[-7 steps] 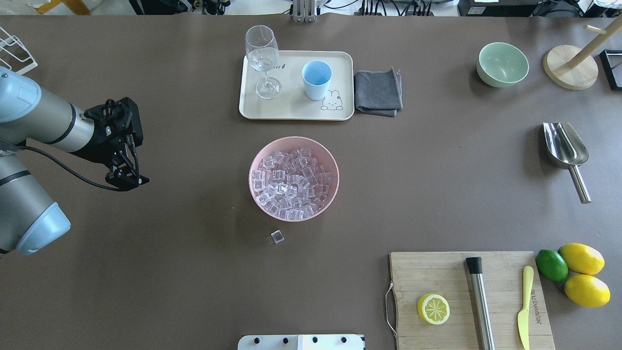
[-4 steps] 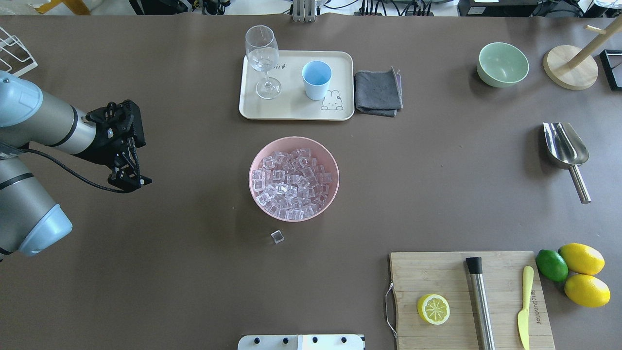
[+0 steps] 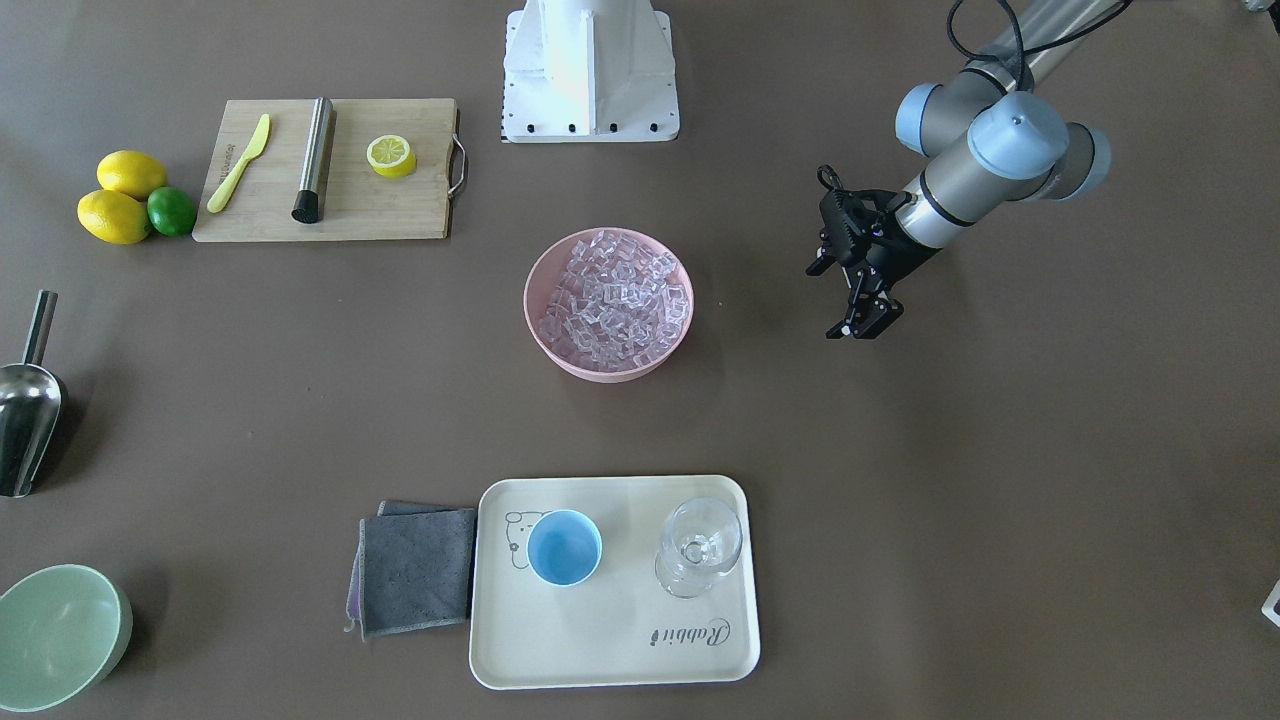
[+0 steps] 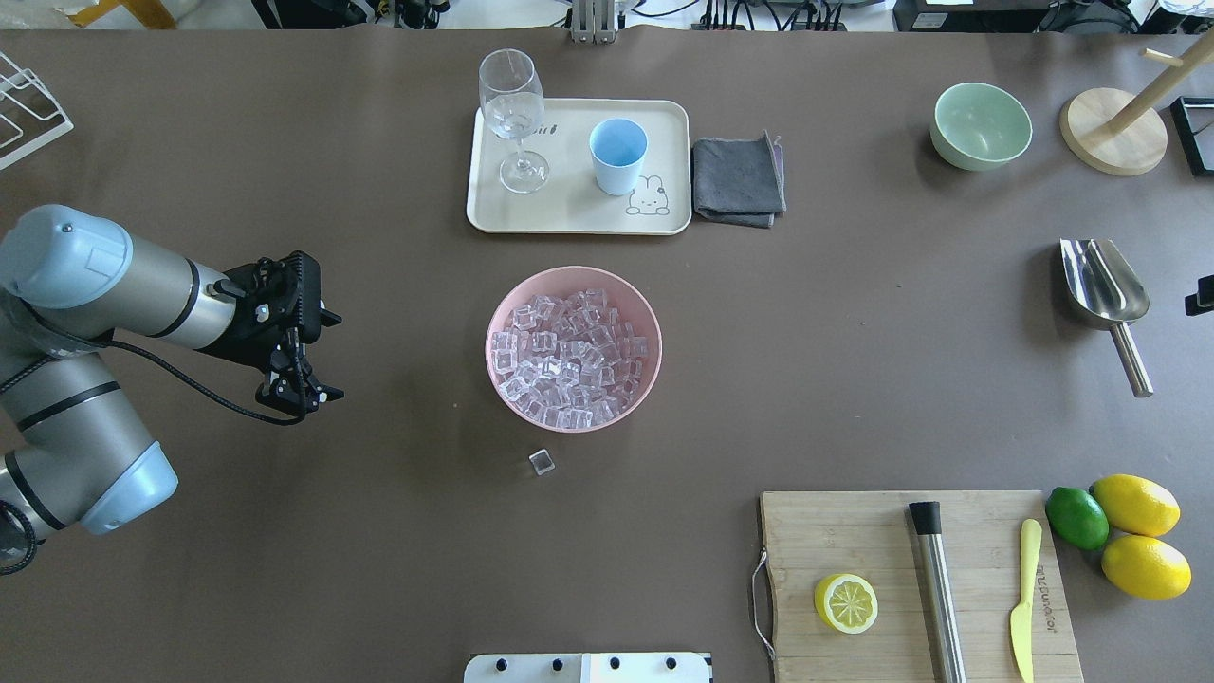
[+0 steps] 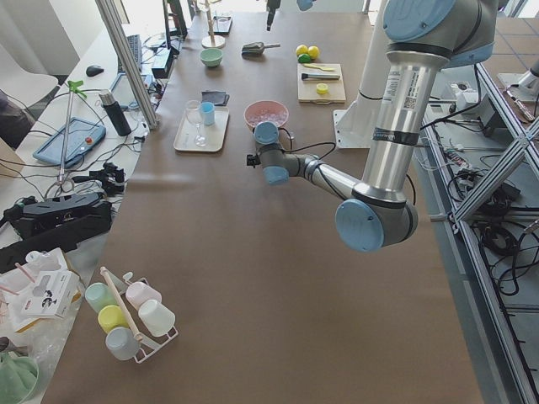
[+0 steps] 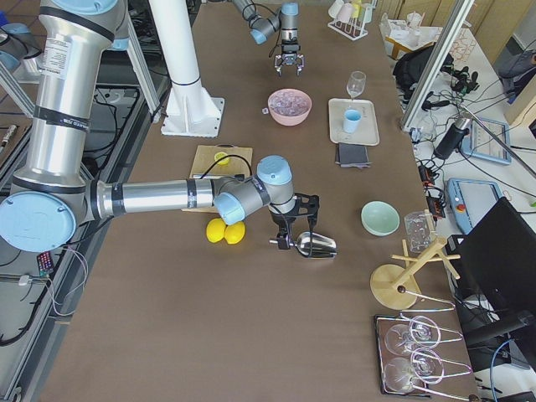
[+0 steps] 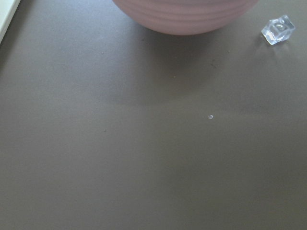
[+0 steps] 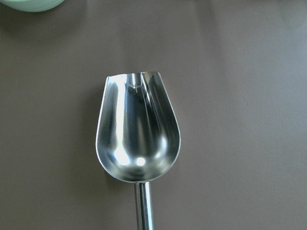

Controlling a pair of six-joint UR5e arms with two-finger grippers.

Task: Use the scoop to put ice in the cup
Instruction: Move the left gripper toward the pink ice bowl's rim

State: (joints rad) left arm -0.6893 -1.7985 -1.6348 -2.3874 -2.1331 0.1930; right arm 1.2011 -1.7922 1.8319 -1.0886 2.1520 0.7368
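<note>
The ice [image 4: 572,356] fills a pink bowl [image 4: 500,313] at the table's middle. One loose cube [image 4: 542,462] lies just in front of it and also shows in the left wrist view [image 7: 278,29]. The light-blue cup [image 4: 617,155] stands upright on a cream tray [image 4: 569,213]. The silver scoop [image 4: 1103,285] lies at the far right, seen from above in the right wrist view [image 8: 138,134]. My left gripper [image 4: 328,356] is open and empty, left of the bowl. My right gripper [image 6: 291,241] hangs by the scoop [image 6: 316,244]; it is open.
A stemmed glass [image 4: 513,114] stands on the tray beside the cup. A grey cloth [image 4: 738,180] lies to the tray's right. A pale-green bowl [image 4: 981,125], a cutting board [image 4: 854,541] with lemon half, steel cylinder and knife, and whole citrus [image 4: 1133,531] are on the right.
My left arm has moved right toward the pink bowl, gripper still open. A black part of the right gripper has appeared at the overhead view's right edge.
</note>
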